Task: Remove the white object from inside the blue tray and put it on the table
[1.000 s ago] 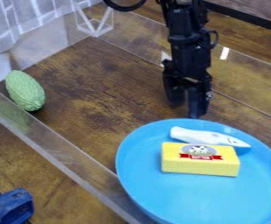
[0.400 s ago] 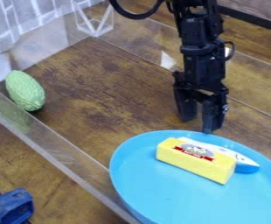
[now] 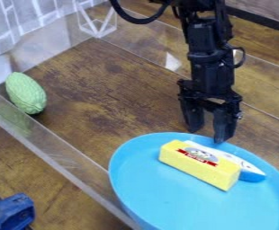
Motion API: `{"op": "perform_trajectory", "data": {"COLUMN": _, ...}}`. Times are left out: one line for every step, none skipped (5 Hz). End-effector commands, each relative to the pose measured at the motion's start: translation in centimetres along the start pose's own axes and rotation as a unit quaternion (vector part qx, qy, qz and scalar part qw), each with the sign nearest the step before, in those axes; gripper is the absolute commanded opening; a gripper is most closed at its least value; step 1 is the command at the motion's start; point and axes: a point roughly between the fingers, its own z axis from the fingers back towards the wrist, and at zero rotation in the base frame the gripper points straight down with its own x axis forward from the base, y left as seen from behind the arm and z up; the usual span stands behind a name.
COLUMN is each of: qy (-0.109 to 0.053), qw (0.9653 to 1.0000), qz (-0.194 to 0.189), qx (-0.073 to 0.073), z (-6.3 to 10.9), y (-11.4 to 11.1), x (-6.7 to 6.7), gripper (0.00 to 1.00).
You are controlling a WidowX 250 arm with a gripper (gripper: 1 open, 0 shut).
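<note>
The blue tray [image 3: 148, 193] lies at the lower right of the table [image 3: 106, 99]. Inside it, the white object [image 3: 247, 168] with its pale blue tip lies along the far right side of a yellow block [image 3: 201, 163] that carries a red-white label; the block hides part of it. My gripper [image 3: 211, 133] hangs on the black arm, pointing steeply down over the tray's far rim, just behind the yellow block. Its fingers [image 3: 224, 133] stand apart with nothing between them. It is open and touches neither the block nor the white object.
A green oval object [image 3: 25, 92] lies at the left by the clear acrylic wall [image 3: 58, 148] that runs along the table's near-left side. A blue thing [image 3: 7, 216] sits outside the wall at the bottom left corner.
The gripper has moved right and nearer the tray, still open. The tray's contents have shifted: the white object turned clockwise together with the yellow block and still lies along its far side.
</note>
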Motion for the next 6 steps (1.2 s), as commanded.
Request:
{"op": "perform_trajectory", "data": {"qy": 0.035, "qw": 0.9992, "qz": 0.021, "qx": -0.003, "z": -1.9, "y": -1.0, "x": -1.9, "gripper": 1.0}}
{"op": "perform_trajectory", "data": {"qy": 0.032, "qw": 0.9983, "qz": 0.048, "qx": -0.002, "z": -1.7, "y": -0.5, "x": -2.2, "gripper": 1.0}}
{"op": "perform_trajectory", "data": {"qy": 0.041, "qw": 0.9985, "qz": 0.038, "qx": 0.002, "z": -1.6, "y": -0.1, "x": -1.4, "gripper": 1.0}}
{"op": "perform_trajectory", "data": {"qy": 0.048, "qw": 0.9984, "qz": 0.028, "qx": 0.006, "z": -1.6, "y": 0.4, "x": -0.6, "gripper": 1.0}}
{"op": "perform_trajectory", "data": {"qy": 0.055, "qw": 0.9982, "qz": 0.019, "qx": 0.009, "z": -1.5, "y": 0.8, "x": 0.1, "gripper": 1.0}}
{"op": "perform_trajectory", "data": {"qy": 0.065, "qw": 0.9976, "qz": 0.021, "qx": 0.009, "z": -1.7, "y": 0.1, "x": 0.6, "gripper": 1.0}}
